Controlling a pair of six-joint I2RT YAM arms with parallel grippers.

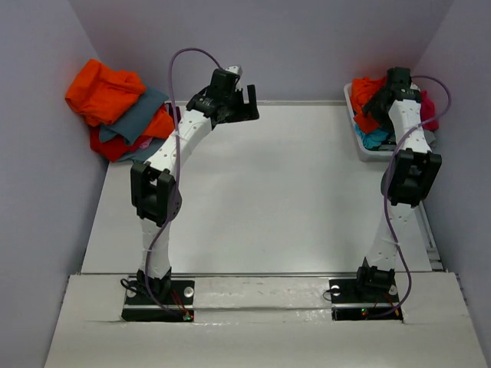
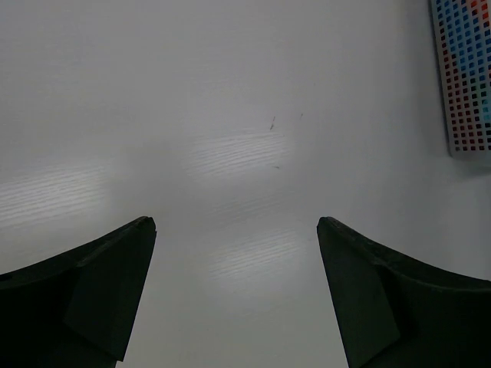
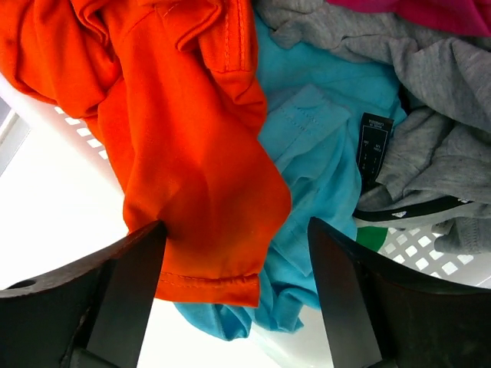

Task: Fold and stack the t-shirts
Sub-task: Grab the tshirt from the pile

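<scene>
Several t-shirts fill the white basket (image 1: 367,150) at the back right. In the right wrist view an orange t-shirt (image 3: 176,115) lies over a turquoise one (image 3: 322,130), with a grey one (image 3: 430,69) and a crimson one (image 3: 414,11) beside them. My right gripper (image 3: 235,226) hangs over the basket, jaws apart, with the orange shirt's hem between them. Its left finger touches the cloth; the right finger stands off it. A loose pile of orange (image 1: 103,92), slate-grey (image 1: 138,115) and orange-red (image 1: 123,142) shirts lies at the back left. My left gripper (image 2: 235,226) is open over bare table.
The basket's slatted side (image 2: 464,77) shows at the upper right of the left wrist view. Grey walls close in the table (image 1: 268,199) at the left, back and right. My left gripper (image 1: 245,103) hovers near the back wall, between the pile and the basket.
</scene>
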